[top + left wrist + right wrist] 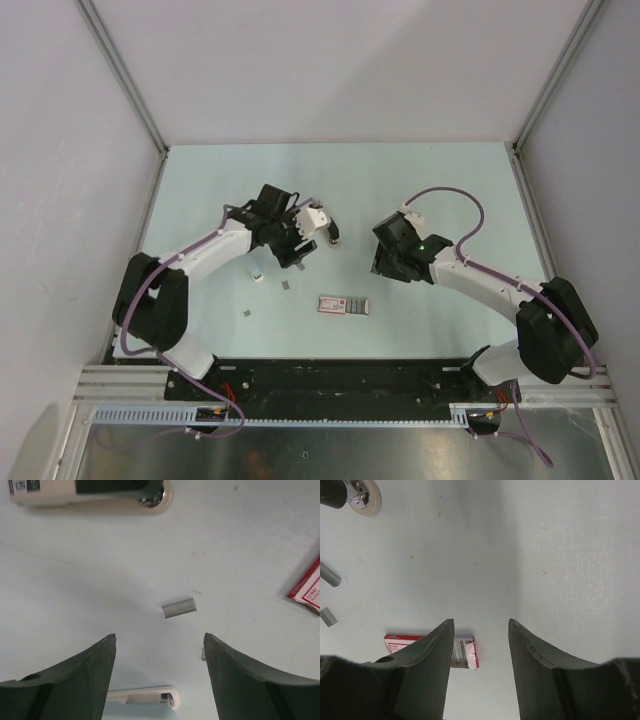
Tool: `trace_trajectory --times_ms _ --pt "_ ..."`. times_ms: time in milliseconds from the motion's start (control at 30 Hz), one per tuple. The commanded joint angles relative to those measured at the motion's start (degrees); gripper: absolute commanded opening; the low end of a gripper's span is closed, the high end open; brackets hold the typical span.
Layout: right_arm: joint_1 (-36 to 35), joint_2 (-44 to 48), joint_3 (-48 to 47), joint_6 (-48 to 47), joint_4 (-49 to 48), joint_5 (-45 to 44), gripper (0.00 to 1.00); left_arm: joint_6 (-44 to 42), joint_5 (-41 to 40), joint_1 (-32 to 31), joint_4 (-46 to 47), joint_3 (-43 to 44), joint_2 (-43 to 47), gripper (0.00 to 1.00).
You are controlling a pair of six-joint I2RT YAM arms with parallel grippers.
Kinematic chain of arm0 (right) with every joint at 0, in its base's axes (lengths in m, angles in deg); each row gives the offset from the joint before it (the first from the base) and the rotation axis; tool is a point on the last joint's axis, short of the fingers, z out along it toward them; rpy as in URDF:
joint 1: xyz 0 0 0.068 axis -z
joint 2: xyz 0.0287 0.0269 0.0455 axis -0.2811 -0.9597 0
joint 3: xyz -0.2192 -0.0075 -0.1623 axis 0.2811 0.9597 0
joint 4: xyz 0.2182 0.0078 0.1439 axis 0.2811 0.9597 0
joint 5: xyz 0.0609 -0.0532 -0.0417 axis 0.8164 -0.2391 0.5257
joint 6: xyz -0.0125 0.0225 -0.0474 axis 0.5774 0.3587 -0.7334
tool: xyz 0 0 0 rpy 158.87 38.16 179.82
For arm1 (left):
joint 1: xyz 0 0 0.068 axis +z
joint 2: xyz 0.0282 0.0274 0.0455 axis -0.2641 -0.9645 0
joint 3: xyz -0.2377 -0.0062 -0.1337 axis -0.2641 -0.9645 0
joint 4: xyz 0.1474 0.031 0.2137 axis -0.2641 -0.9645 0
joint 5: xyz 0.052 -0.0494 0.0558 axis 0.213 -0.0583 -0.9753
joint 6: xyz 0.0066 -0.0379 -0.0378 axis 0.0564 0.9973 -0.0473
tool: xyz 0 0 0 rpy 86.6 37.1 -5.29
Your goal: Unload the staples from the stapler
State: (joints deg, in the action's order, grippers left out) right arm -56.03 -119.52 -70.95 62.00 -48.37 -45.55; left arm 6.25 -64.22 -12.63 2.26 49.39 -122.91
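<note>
The stapler (316, 221), pale beige on top with a dark body, lies on the table just beyond my left gripper (292, 252). It fills the top left of the left wrist view (90, 492), and its end shows in the right wrist view (351, 495). A short grey staple strip (179, 608) lies loose ahead of my left gripper (160, 637), which is open and empty. A second tiny strip (202, 654) lies by its right finger. More staples (287, 285) (246, 313) lie on the table, and two show in the right wrist view (330, 575). My right gripper (383, 262) (481, 622) is open and empty.
A flat pink-and-white box (343, 305) lies between the arms near the front, seen also in the left wrist view (307, 587) and the right wrist view (467, 652). A light blue stapler with a white end (145, 696) (256, 277) lies under my left gripper. Grey walls enclose the table.
</note>
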Motion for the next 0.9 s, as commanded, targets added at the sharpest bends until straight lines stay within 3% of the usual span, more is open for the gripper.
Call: trace_trajectory --times_ms 0,100,300,867 --pt "0.8 1.3 -2.4 -1.9 -1.3 -0.9 0.52 -15.8 7.7 0.2 0.0 -3.4 3.9 0.77" --pt "2.0 2.5 -2.4 -2.5 -0.9 -0.7 0.52 -26.1 10.4 0.1 0.0 -5.2 4.2 0.79" --pt "4.6 4.7 -2.4 -3.6 -0.5 0.1 0.52 -37.8 10.5 -0.3 -0.3 -3.6 0.6 0.80" --pt "7.4 5.4 -2.4 -4.9 -1.3 3.9 0.52 -45.4 9.7 -1.8 -0.6 1.4 -8.5 0.79"
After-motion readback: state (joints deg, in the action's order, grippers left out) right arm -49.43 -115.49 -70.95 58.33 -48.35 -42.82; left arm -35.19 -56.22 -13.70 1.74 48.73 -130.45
